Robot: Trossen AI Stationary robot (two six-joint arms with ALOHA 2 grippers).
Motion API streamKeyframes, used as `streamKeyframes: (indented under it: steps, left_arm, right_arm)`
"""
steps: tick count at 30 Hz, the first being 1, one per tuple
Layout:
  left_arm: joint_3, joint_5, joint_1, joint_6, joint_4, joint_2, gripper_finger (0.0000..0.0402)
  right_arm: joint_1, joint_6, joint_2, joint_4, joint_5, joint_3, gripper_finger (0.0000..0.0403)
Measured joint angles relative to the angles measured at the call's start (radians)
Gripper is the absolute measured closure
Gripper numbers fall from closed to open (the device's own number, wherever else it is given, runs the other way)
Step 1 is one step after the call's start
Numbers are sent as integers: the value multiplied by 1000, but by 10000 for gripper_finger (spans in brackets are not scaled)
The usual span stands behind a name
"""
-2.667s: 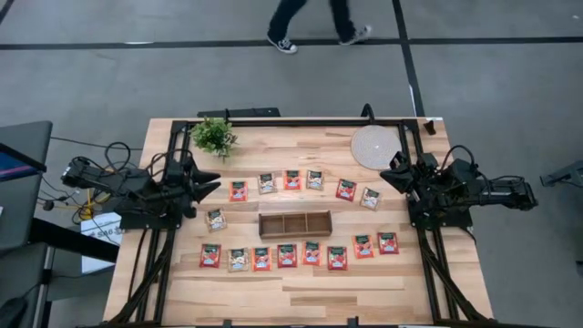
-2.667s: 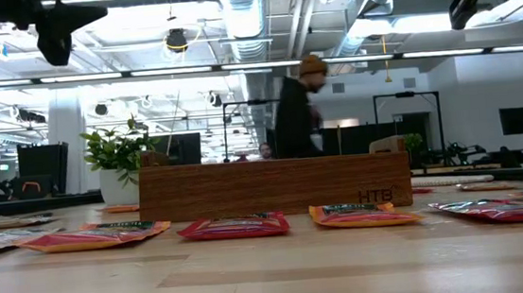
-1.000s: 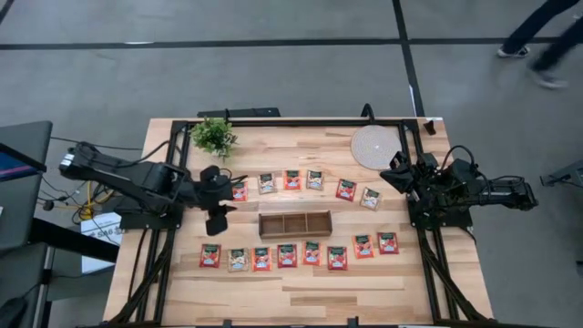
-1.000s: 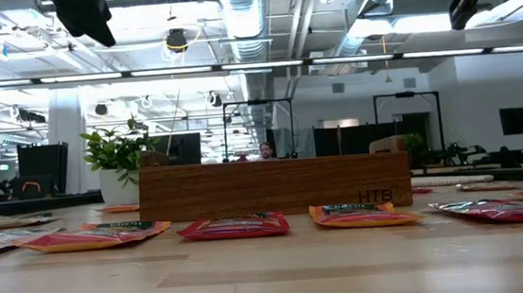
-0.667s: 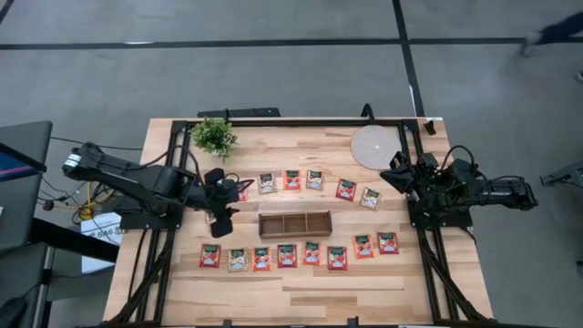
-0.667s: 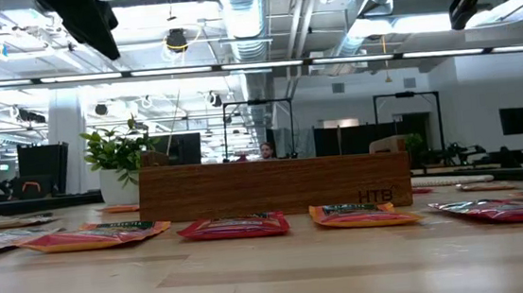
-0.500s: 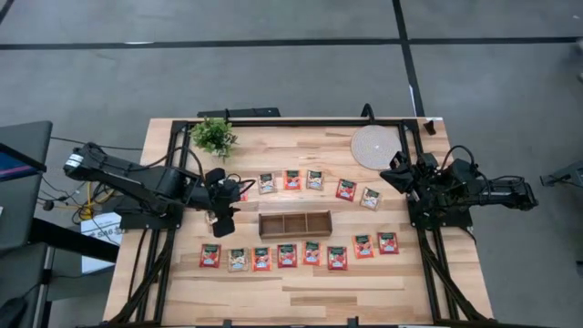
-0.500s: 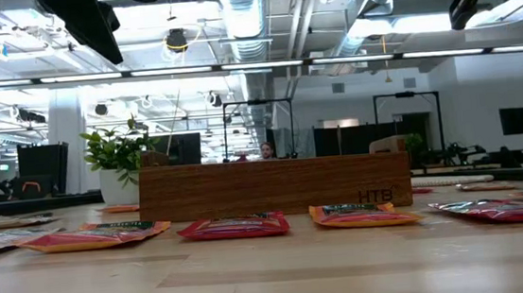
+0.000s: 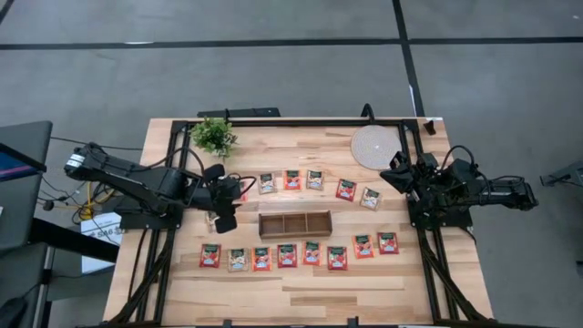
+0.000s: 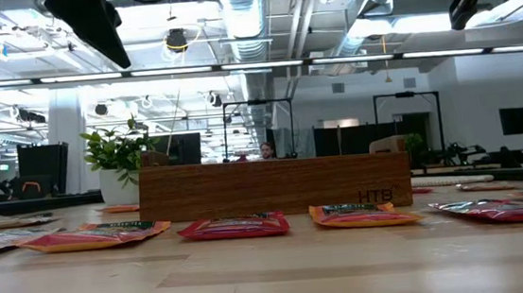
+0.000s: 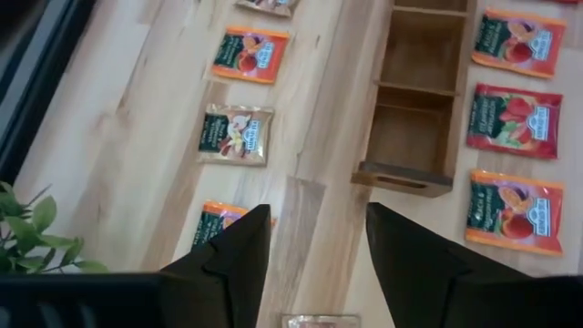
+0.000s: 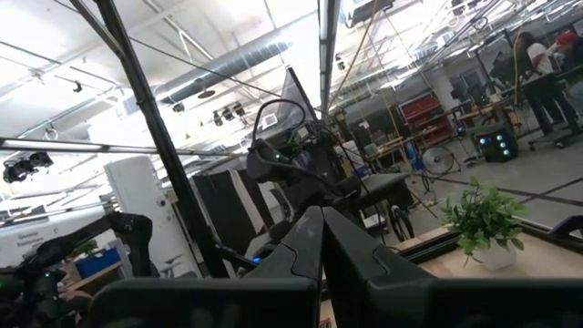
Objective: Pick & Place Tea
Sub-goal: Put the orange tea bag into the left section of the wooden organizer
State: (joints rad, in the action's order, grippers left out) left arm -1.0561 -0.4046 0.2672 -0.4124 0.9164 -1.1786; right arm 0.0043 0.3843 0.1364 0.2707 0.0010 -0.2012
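Tea sachets, mostly red [image 9: 287, 255] and a few pale [image 9: 266, 183], lie flat in two rows either side of the brown wooden tray [image 9: 294, 224]. My left gripper [image 9: 225, 220] hovers open above the table's left part, just left of the tray's end [image 11: 402, 175], touching nothing. In the left wrist view a pale sachet [image 11: 235, 134] and red ones [image 11: 515, 120] lie ahead of the left gripper [image 11: 316, 214], and a sachet's edge [image 11: 314, 321] shows below its fingers. My right gripper [image 12: 319, 239] waits shut, raised at the table's right edge [image 9: 393, 173].
A small potted plant [image 9: 214, 136] stands at the far left and a round cork mat [image 9: 375, 146] lies at the far right. Black frame rails [image 9: 291, 122] run along the table's edges. Bare wood [image 9: 301, 296] lies near the front edge.
My left gripper has tipped a little further down over the table's left part, just left of the tray's end. The sachets and the tray lie as before.
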Motion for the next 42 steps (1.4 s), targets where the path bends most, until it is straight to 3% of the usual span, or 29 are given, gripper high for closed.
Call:
streamKeyframes:
  steps: [35,42]
  left_arm:
    - [1,35,0,86,48,0,223]
    - [1,19,0,86,52,0,183]
  right_arm:
    - [0,0,0,0,0,0,403]
    - [0,0,0,0,0,0,403]
